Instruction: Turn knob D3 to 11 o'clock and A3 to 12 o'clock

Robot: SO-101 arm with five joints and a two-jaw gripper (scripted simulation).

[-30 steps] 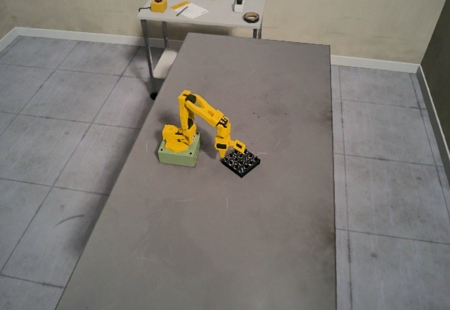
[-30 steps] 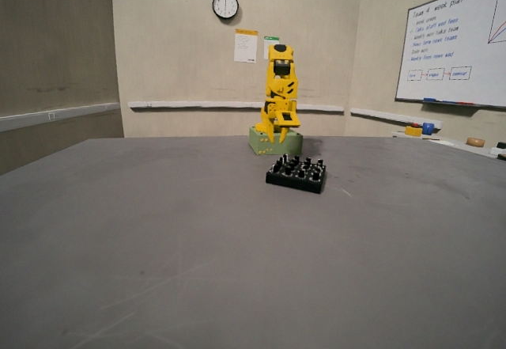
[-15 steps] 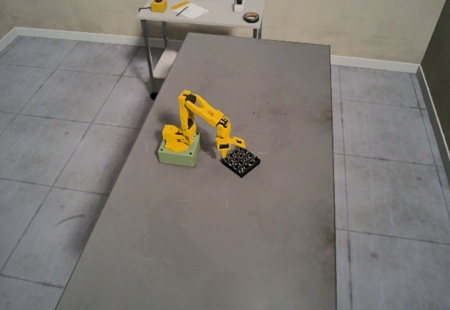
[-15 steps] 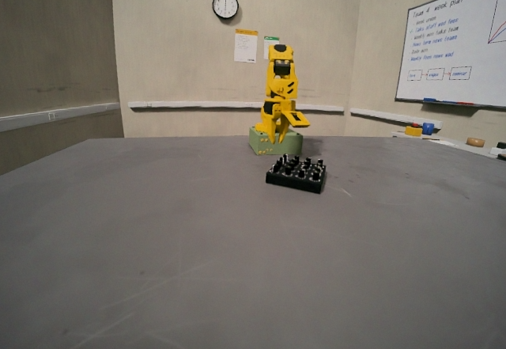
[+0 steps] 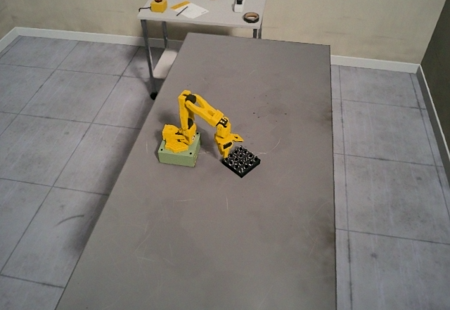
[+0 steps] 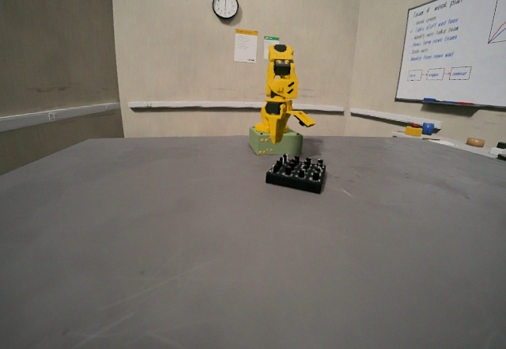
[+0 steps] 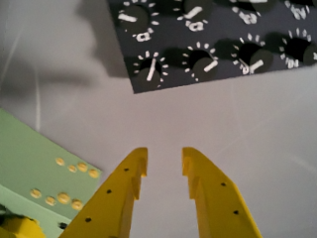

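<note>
The black knob box [image 5: 240, 174] [image 6: 292, 185] [image 7: 173, 81] stands on the table. Its row D lies along the lower edge in the wrist view. D3 [image 7: 263, 59], third from the left, has its white pointer towards the lower left. A3 is outside the wrist view, and its pointer is too small to read in the top and exterior views. My gripper [image 5: 226, 155] [image 6: 274, 142] [image 7: 165, 156] is open by a narrow gap, with nothing between the fingers. It points down above the table beside the box's robot-side corner, at D1 [image 7: 151, 74], and is touching no knob.
The green base block [image 5: 177, 158] [image 6: 281, 146] [image 7: 45, 164] stands beside the box. Neighbouring knobs D2 [image 7: 204, 68] and D4 [image 7: 309, 55] flank D3 closely. A side table [image 5: 218, 14] with several items stands beyond the far table end.
</note>
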